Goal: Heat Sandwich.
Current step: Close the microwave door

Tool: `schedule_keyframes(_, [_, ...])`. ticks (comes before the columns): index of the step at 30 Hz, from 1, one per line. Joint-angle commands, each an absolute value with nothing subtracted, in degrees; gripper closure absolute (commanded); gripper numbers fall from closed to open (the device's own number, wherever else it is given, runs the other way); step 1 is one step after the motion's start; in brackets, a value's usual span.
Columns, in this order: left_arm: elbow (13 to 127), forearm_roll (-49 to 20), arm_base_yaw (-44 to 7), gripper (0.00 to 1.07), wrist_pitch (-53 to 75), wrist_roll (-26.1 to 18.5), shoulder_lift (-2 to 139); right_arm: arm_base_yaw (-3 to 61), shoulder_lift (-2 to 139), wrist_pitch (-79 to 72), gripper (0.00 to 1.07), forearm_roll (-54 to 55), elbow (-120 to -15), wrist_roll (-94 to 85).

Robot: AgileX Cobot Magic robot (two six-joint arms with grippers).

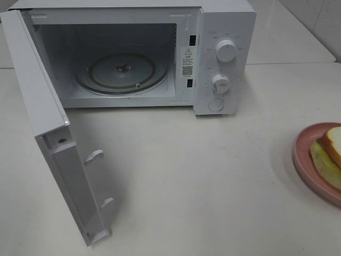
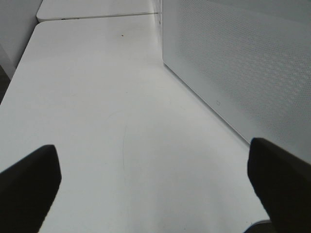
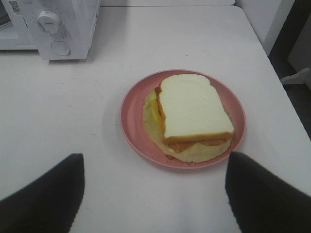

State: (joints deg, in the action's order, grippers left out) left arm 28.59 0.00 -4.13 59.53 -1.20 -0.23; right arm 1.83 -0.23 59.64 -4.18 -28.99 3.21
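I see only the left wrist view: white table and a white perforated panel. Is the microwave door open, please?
Observer: Yes, the microwave door stands wide open; the glass turntable inside carries nothing.
Operator: Where is the sandwich?
Observer: The sandwich lies on a pink plate on the table, right of the microwave.
Operator: Is the right gripper holding it?
Observer: No. The right gripper is open, short of the plate and touching nothing.
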Motion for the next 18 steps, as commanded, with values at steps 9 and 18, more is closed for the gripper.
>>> schedule_keyframes(9, [28.4,0.0,-4.0,0.05,59.5,-0.9,-1.5,1.3,-1.7,59.4,0.31,-4.1,-29.0,2.8])
schedule_keyframes(18, [28.4,0.0,-4.0,0.05,59.5,-0.9,-1.5,1.3,-1.7,59.4,0.31,-4.1,-29.0,2.8])
